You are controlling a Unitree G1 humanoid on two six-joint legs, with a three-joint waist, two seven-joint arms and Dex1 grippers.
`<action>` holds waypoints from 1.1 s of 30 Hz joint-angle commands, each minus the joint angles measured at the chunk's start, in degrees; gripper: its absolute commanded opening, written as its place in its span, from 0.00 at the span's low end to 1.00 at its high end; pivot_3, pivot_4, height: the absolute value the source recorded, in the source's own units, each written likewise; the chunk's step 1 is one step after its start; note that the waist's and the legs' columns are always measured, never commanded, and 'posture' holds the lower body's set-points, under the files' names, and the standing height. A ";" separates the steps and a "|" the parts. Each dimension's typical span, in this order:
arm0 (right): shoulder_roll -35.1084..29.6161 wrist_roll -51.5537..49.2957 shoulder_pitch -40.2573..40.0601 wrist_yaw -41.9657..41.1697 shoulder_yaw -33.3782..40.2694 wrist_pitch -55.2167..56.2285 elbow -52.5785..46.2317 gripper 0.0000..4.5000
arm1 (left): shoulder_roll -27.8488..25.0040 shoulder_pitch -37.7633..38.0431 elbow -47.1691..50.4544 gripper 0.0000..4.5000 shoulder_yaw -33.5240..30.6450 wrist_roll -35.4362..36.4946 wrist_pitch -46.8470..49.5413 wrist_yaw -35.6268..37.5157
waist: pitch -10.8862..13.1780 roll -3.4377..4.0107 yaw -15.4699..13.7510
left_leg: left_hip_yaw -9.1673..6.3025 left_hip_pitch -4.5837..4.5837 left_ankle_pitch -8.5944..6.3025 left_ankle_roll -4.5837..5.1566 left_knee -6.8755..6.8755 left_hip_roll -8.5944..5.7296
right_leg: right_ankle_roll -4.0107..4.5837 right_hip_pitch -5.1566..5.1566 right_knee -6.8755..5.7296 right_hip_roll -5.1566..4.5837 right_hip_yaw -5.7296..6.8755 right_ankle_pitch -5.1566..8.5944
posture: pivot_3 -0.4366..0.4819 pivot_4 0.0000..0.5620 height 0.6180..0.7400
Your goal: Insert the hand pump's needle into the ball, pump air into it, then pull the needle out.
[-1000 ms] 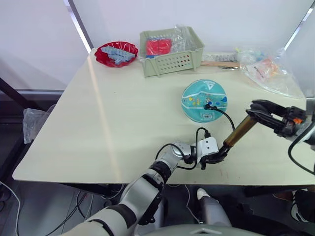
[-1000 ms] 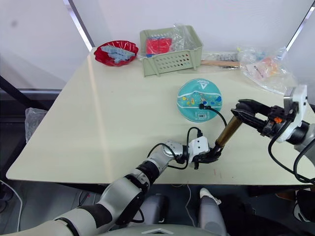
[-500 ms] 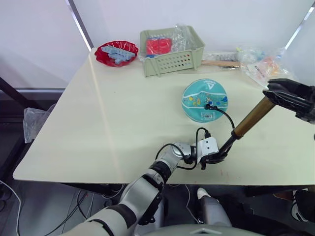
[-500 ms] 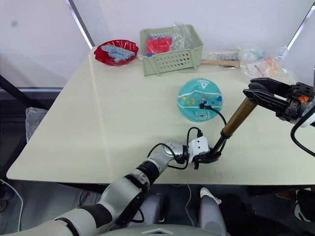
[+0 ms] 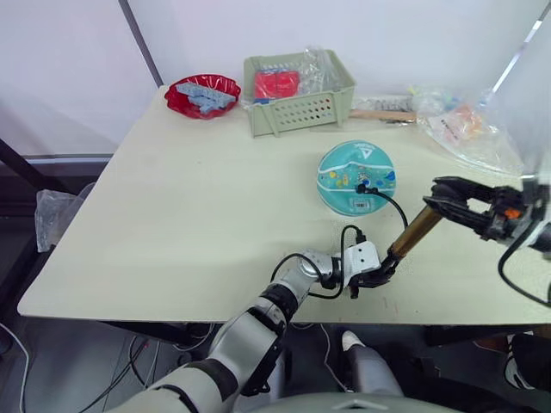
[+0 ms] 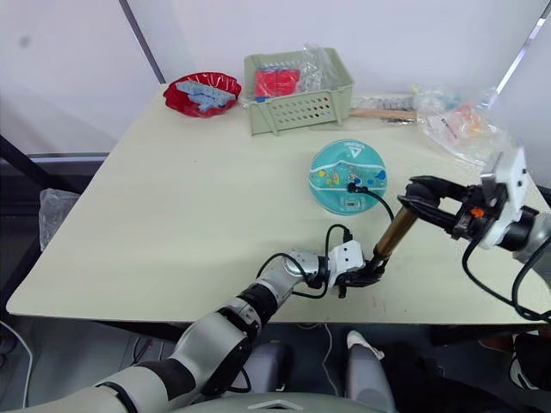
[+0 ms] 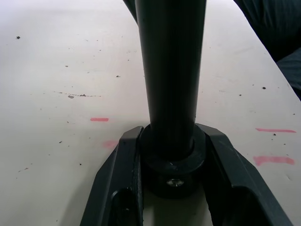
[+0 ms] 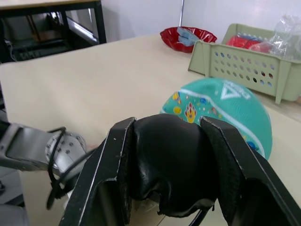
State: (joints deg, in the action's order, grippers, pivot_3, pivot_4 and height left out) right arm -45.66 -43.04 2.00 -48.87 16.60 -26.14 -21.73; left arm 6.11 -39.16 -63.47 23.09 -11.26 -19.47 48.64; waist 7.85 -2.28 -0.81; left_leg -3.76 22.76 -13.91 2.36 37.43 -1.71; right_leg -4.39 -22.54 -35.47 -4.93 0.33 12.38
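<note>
Pumping was in hand, the needle judged already seated in the ball (mid-table).

The hand pump base was pinched by the left gripper; its handle was clamped by the right gripper; another stroke was called for.

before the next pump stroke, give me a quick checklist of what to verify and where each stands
1. Left gripper clamps the black base cap of the slim bronze-gold hand pump: ok, fingers sit on both sides of the cap.
2. Right gripper grips the black T-handle: ok, fingers close around it.
3. Thin black hose runs from the pump to the teal rubber ball: ok, it ends at a black fitting on the ball.
4. Needle seated in the valve: cannot tell, too small to see.
5. Ball resting on the pale table, apart from the green perforated basket: ok.
</note>
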 commanded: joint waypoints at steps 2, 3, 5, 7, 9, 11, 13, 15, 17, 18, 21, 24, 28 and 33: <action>2.79 6.68 -3.70 2.25 -4.73 1.26 3.08 0.37 | -2.70 2.84 -5.15 0.26 2.07 -3.71 3.69 0.18 | -0.04 -0.01 0.01 | 0.01 -0.01 0.00 0.00 0.00 0.00 | 0.14 0.00 -0.01 -0.02 -0.01 0.08 | 0.48 0.27 0.97; 3.44 7.91 -4.25 2.40 -5.55 2.11 3.56 0.37 | -2.62 2.83 -5.15 0.26 2.05 -3.68 3.73 0.15 | -0.09 -0.04 0.01 | -0.01 -0.01 0.00 0.00 0.00 0.01 | 0.15 0.00 -0.01 -0.04 -0.01 0.08 | 0.48 0.27 0.97; 4.21 9.47 -4.95 2.49 -6.33 3.21 4.09 0.37 | -2.50 2.82 -5.11 0.26 2.03 -3.64 3.82 0.12 | -0.13 -0.03 0.01 | -0.03 -0.02 0.00 0.00 0.00 0.03 | 0.15 0.00 -0.01 -0.02 0.01 0.09 | 0.48 0.27 0.97; 4.88 9.99 -5.45 2.98 -6.70 3.53 3.86 0.37 | -2.39 2.81 -5.05 0.26 1.83 -3.40 3.79 0.24 | -0.13 -0.03 0.01 | -0.02 -0.01 0.00 0.00 0.00 0.03 | 0.15 0.00 -0.01 0.00 0.01 0.09 | 0.48 0.27 0.97; 5.17 9.79 -5.40 3.09 -6.34 3.58 3.57 0.37 | -2.35 2.78 -5.04 0.26 1.78 -3.32 3.82 0.37 | -0.13 -0.02 -0.01 | -0.02 -0.01 0.00 0.00 0.00 0.02 | 0.16 0.00 -0.01 0.01 0.01 0.09 | 0.48 0.27 0.97; 5.17 8.79 -4.83 2.93 -5.24 3.47 3.31 0.37 | -2.31 2.76 -5.04 0.26 1.74 -3.26 3.79 0.46 | -0.13 0.03 -0.01 | -0.02 -0.01 0.00 0.00 0.00 0.01 | 0.16 0.00 -0.01 0.01 0.01 0.09 | 0.48 0.27 0.97; 4.78 7.02 -3.74 2.97 -3.57 2.42 2.81 0.37 | -2.29 2.70 -5.05 0.26 1.60 -3.12 3.80 0.63 | -0.10 0.06 -0.02 | -0.02 0.00 0.00 0.00 0.00 0.00 | 0.16 -0.01 0.00 0.02 0.02 0.09 | 0.48 0.27 0.97; 3.87 5.35 -2.82 2.11 -1.75 1.60 2.44 0.37 | -2.31 2.59 -5.11 0.26 1.52 -3.08 3.86 0.68 | -0.03 0.12 -0.02 | -0.02 0.01 0.00 0.00 0.00 0.00 | 0.16 -0.01 0.00 0.01 0.01 0.09 | 0.48 0.27 0.97; 2.52 3.19 -1.90 1.10 0.60 0.39 2.09 0.37 | -2.35 2.57 -5.12 0.26 1.51 -3.08 3.90 0.72 | 0.08 0.27 -0.02 | 0.00 0.04 0.00 0.00 0.00 -0.01 | 0.15 -0.01 0.00 0.00 0.01 0.09 | 0.48 0.27 0.97; 1.78 2.16 -1.52 0.65 1.62 -0.27 1.92 0.37 | -2.37 2.58 -5.11 0.26 1.53 -3.10 3.89 0.73 | 0.12 0.33 -0.05 | 0.00 0.05 0.00 0.00 0.00 -0.02 | 0.15 0.00 -0.01 0.00 0.01 0.09 | 0.48 0.27 0.97; -0.68 -1.73 0.27 -0.05 5.01 -3.27 1.16 0.37 | -2.42 2.61 -5.15 0.26 1.60 -3.16 3.86 0.74 | 0.30 0.58 -0.09 | 0.00 0.10 0.00 0.01 -0.01 -0.03 | 0.13 -0.02 0.00 0.02 0.01 0.07 | 0.48 0.27 0.97; -3.23 -6.91 3.06 -0.11 9.26 -6.73 0.55 0.37 | -2.53 2.61 -5.26 0.26 1.71 -3.29 3.80 0.79 | 0.45 0.70 -0.10 | 0.03 0.14 0.01 0.01 0.00 -0.08 | 0.06 -0.05 0.00 -0.01 0.00 0.02 | 0.48 0.27 0.97; -7.01 -12.68 6.32 -0.15 14.51 -11.12 0.63 0.37 | -2.57 2.59 -5.31 0.26 1.84 -3.42 3.71 0.89 | 0.59 0.79 -0.10 | 0.03 0.16 0.01 0.01 0.00 -0.08 | 0.02 -0.05 0.00 -0.01 0.00 0.01 | 0.48 0.27 0.97; -11.28 -16.99 9.68 -0.17 18.64 -15.48 1.42 0.37 | -2.56 2.61 -5.33 0.26 1.99 -3.56 3.56 0.91 | 0.64 0.81 -0.11 | 0.03 0.18 0.01 0.02 0.00 -0.09 | 0.01 -0.06 0.01 -0.02 0.01 0.00 | 0.48 0.27 0.97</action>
State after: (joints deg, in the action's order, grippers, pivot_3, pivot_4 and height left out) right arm -55.47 -57.47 9.14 -49.52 28.96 -42.33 -19.96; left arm 6.55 -39.90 -63.26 22.98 -10.96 -19.55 49.85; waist 8.49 -1.47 -0.92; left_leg -3.72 22.94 -13.90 2.37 37.43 -1.79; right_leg -4.39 -22.60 -35.46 -4.95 0.33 12.37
